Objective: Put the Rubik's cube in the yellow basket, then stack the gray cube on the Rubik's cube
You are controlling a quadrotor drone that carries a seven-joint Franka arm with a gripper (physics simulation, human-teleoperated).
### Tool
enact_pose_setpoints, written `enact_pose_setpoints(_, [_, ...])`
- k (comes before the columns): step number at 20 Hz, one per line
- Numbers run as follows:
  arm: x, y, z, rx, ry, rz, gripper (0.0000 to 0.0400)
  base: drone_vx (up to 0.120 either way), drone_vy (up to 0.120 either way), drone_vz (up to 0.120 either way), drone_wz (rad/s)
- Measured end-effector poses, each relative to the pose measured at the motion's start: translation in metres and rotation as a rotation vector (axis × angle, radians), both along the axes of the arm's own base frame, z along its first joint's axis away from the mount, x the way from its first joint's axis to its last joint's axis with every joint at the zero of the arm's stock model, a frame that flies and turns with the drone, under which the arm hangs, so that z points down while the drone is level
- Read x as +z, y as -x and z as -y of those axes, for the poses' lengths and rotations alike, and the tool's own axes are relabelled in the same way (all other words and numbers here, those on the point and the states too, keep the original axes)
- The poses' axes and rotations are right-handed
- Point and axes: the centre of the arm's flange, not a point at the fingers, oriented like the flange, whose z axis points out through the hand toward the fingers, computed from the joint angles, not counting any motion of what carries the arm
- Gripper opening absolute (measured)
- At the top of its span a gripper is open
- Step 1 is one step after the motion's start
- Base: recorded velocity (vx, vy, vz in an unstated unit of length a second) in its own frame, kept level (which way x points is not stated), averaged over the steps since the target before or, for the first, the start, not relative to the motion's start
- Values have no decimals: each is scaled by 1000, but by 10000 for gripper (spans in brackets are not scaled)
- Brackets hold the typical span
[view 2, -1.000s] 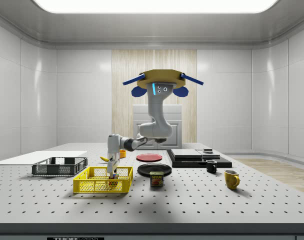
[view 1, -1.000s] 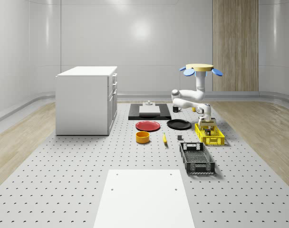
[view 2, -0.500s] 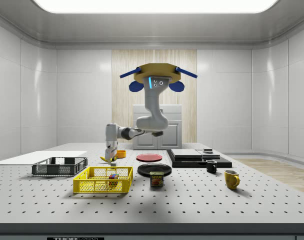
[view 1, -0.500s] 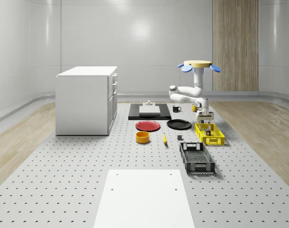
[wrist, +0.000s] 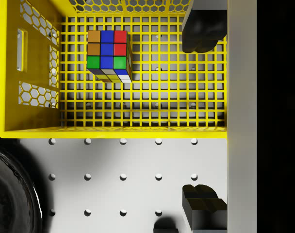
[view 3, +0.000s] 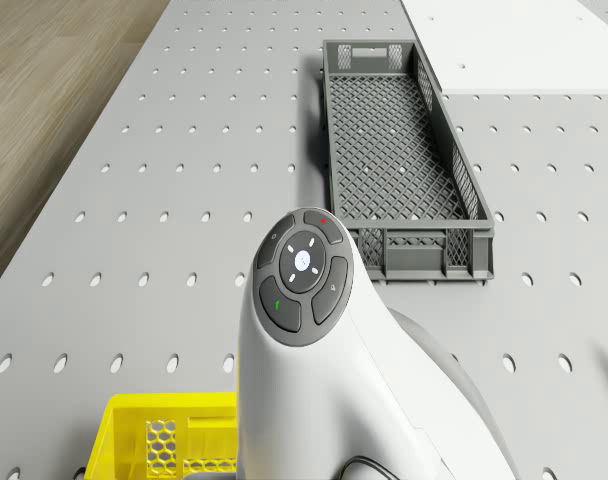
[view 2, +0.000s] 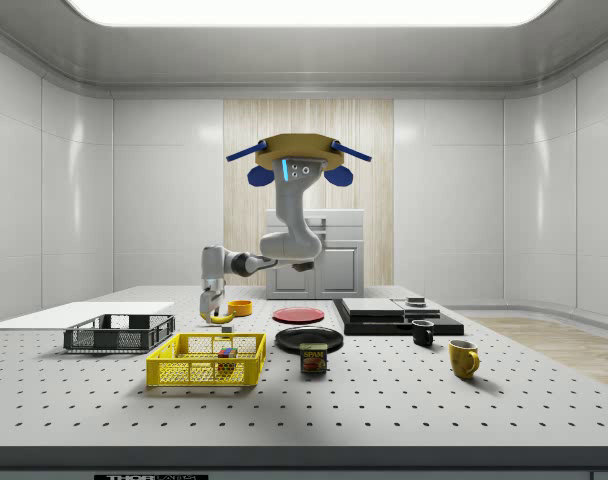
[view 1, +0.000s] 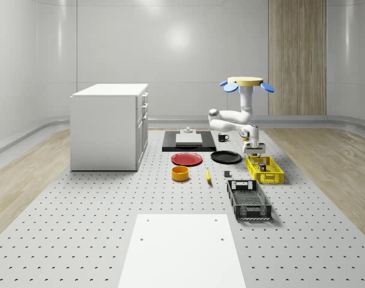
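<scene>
The Rubik's cube [wrist: 107, 54] lies on the floor of the yellow basket [wrist: 113, 132], near one corner; it is also in the side view [view 2: 226, 352]. My gripper [wrist: 203, 119] is open and holds nothing. It hangs above the basket's left long side, clear of the rim [view 2: 208, 312]. The drone [view 1: 245, 83] hovers over the table behind the basket [view 1: 265, 169]. A small gray cube [view 1: 227, 174] sits on the table to the whole-scene view's left of the basket.
A black crate [view 1: 248, 200] stands in front of the basket, a black plate [view 1: 226, 157] behind it. Red plate [view 1: 187, 159], orange bowl [view 1: 180, 173] and banana [view 1: 208, 175] lie further left. A can [view 2: 313, 357] and two mugs stand past the basket. White cabinet [view 1: 109, 126] at left.
The gripper has risen out of the basket, leaving the Rubik's cube inside. Drone and arm have climbed and drifted toward the whole-scene view's left.
</scene>
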Motion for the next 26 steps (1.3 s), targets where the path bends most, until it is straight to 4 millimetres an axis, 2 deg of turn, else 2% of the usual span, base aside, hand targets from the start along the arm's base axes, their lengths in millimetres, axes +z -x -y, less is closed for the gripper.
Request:
enact_pose_setpoints(10, [0, 0, 0, 0, 0, 0, 400, 24, -120, 0, 0])
enact_pose_setpoints(17, [0, 0, 0, 0, 0, 0, 400, 0, -120, -29, 0])
enact_pose_setpoints(20, [0, 0, 0, 0, 0, 0, 400, 0, -120, -120, 0])
enact_pose_setpoints(24, [0, 0, 0, 0, 0, 0, 400, 0, -120, -10, 0])
enact_pose_setpoints(26, [0, 0, 0, 0, 0, 0, 400, -120, -120, 0, 0])
